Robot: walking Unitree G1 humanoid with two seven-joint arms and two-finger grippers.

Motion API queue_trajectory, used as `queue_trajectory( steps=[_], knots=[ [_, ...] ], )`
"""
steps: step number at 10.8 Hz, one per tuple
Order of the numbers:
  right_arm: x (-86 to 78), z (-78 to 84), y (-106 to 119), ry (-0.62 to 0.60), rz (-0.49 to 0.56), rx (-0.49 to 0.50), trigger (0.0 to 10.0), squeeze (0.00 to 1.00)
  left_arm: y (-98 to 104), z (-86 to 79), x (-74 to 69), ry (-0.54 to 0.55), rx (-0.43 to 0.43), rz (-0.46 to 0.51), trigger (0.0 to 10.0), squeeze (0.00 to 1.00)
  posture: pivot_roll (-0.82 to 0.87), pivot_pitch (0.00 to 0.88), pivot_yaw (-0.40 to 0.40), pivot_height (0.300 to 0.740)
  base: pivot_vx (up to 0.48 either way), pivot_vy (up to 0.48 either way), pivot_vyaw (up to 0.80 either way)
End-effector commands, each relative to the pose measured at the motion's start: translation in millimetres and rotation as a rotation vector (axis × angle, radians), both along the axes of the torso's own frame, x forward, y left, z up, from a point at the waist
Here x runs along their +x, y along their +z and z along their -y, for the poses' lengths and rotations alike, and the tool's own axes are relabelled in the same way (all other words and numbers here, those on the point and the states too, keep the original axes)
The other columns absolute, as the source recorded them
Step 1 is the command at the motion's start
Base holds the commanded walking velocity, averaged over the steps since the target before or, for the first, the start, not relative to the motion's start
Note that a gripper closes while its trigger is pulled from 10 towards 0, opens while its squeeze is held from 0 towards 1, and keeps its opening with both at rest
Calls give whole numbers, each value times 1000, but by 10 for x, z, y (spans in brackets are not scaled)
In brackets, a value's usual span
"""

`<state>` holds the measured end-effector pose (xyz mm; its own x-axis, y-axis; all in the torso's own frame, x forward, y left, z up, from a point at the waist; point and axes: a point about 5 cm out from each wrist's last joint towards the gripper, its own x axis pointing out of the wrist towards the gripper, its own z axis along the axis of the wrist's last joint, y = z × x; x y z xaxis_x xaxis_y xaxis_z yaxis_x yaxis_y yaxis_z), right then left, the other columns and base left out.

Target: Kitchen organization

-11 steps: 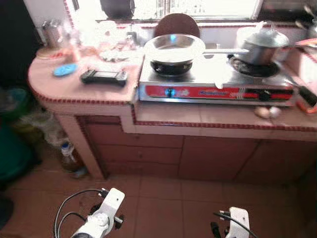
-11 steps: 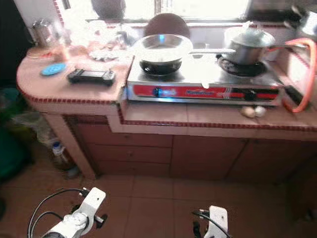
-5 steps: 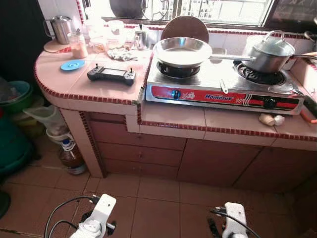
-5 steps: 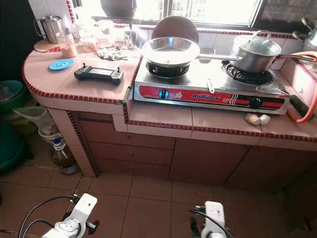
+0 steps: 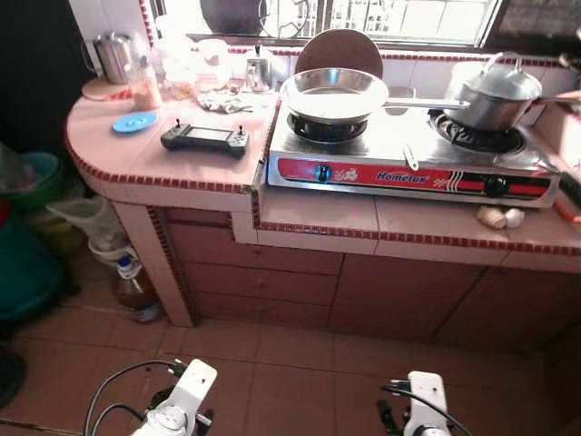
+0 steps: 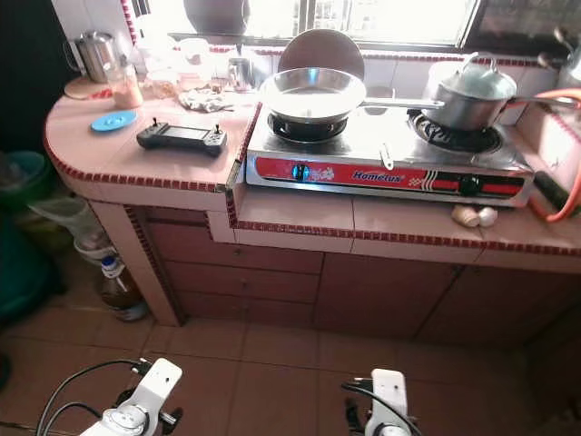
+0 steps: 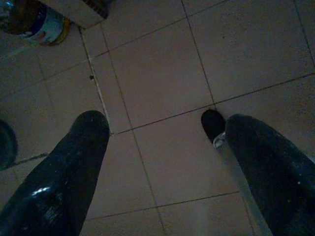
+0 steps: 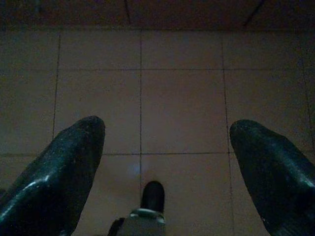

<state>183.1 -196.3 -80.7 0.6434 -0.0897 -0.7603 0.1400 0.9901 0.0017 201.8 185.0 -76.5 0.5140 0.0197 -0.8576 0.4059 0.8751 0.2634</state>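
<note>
- A brown tiled floor (image 5: 290,363) runs along the foot of the counter.
- A bottle (image 5: 132,287) with a blue cap stands on the floor, right by the counter's left bottom corner.
- A clear plastic bag (image 5: 83,216) sits just above the bottle, under the counter's round left end.
- A green tub (image 5: 33,174) is further left, near the floor's left edge.
- Brown drawer fronts (image 5: 263,272) sit under the counter's front edge.
- A bright window (image 5: 399,16) is behind the counter's back edge.

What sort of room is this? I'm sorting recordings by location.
A home kitchen, most likely. A two-burner gas stove sits on a tiled counter, with a frying pan on one burner and a lidded pot on the other. A kettle stands in the counter's corner.
</note>
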Motion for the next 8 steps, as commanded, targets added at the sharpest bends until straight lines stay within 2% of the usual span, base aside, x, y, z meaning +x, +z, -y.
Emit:
queue_trajectory(
  steps=[1,2,3,5,7,8],
  knots=[
    [-40,69,-4,-43,6,-4,10000,0,2,40,13,-31,4,-3,10000,0,-36,0,52,740,0,0,0],
    [-74,104,-11,-69,8,-7,10000,0,-1,94,17,-55,0,-8,10000,0,-75,0,73,740,0,0,0],
    [-165,181,-31,-108,10,-13,10000,0,-12,228,17,-116,-6,-14,10000,0,-125,0,94,740,0,0,0],
    [-354,259,-86,-154,-17,-33,10000,0,0,356,49,-166,-8,-8,10000,0,-140,0,70,740,0,0,0],
    [-371,278,-72,-86,4,-60,10000,0,39,357,116,-187,-11,10,10000,0,-146,0,67,740,0,0,0],
    [-346,312,-54,-111,18,-58,10000,0,48,340,131,-205,-3,11,10000,0,-152,0,81,740,0,0,0]
  ],
)
